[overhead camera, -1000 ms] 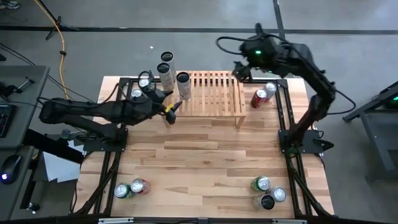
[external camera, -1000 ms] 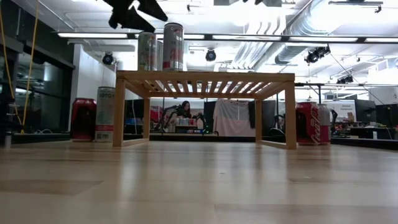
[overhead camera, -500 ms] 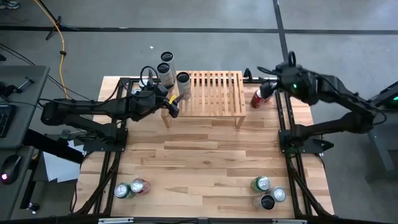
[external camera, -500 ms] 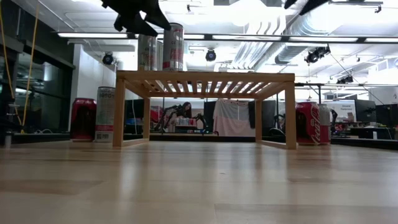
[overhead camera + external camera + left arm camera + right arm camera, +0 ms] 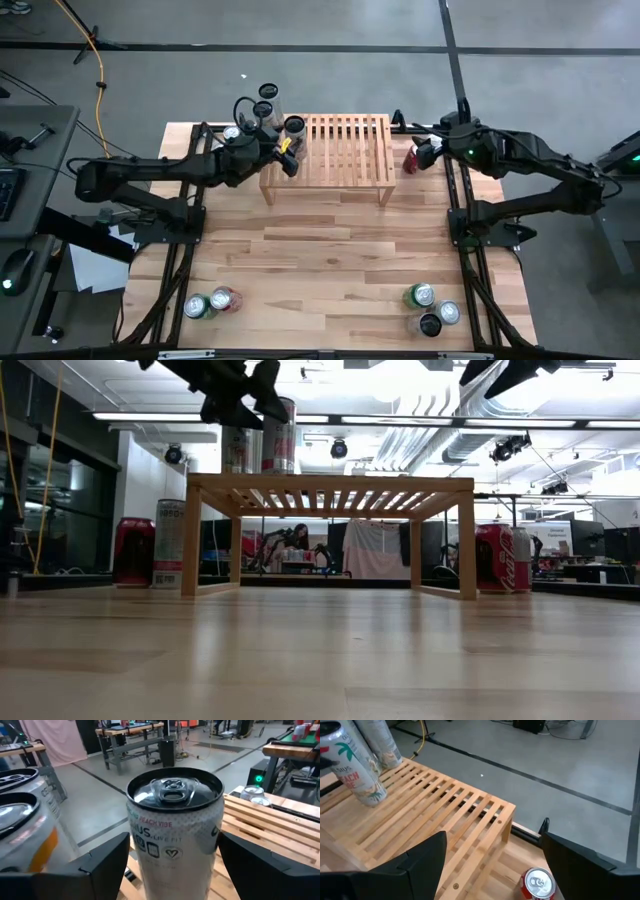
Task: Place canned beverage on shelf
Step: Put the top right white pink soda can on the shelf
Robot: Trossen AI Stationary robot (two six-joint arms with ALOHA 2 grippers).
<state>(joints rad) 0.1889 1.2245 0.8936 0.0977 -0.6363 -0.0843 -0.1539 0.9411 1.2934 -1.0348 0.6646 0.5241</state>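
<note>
The light-wood shelf (image 5: 335, 155) stands at the table's far middle. Tall white cans stand on its left end. My left gripper (image 5: 288, 152) is open and level, with one finger on each side of the nearest one, a black-topped peach can (image 5: 172, 820), and a gap shows on both sides. My right gripper (image 5: 430, 152) is open and tipped down, hovering off the shelf's right end above a red can (image 5: 537, 885) that stands on the table. In the low view both grippers show only as dark shapes at the top.
Two more tall cans (image 5: 17, 820) stand just beyond the peach can. Red and white cans (image 5: 150, 548) stand on the table left of the shelf, and red ones (image 5: 497, 558) to its right. More cans sit at the near left (image 5: 210, 302) and near right (image 5: 430, 310).
My left gripper has gone toward the far edge, from beside the shelf's left leg up to the peach can, and now straddles it. My right arm has swung down from above the shelf's far right corner toward the right edge, rolling its wrist, and now hovers over the red can.
</note>
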